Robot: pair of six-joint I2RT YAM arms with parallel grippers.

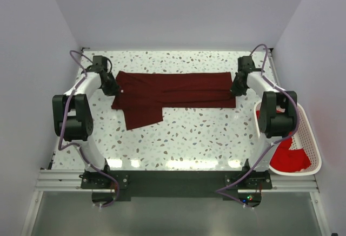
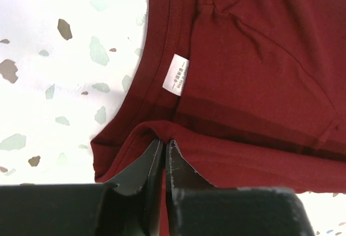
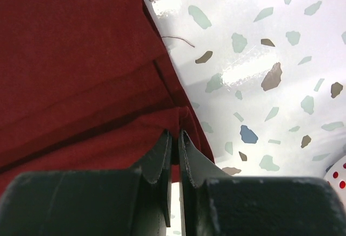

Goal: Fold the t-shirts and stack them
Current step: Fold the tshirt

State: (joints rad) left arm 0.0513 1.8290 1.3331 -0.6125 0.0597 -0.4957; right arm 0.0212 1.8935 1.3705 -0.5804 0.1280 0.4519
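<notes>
Pinching one maroon t-shirt (image 1: 173, 92): two claws (image 2: 164, 142) (image 3: 175, 133)

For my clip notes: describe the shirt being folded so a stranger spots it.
On the speckled white tabletop lies the dark maroon cloth t-shirt, folded into a long band. Unlike the brighter red cloth in the white plastic mesh basket at right, it carries a small white neck label.

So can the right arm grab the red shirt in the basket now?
Probably not yet: the right pincer is shut on the maroon shirt. The red shirt lies uncovered in the basket close by.
</notes>
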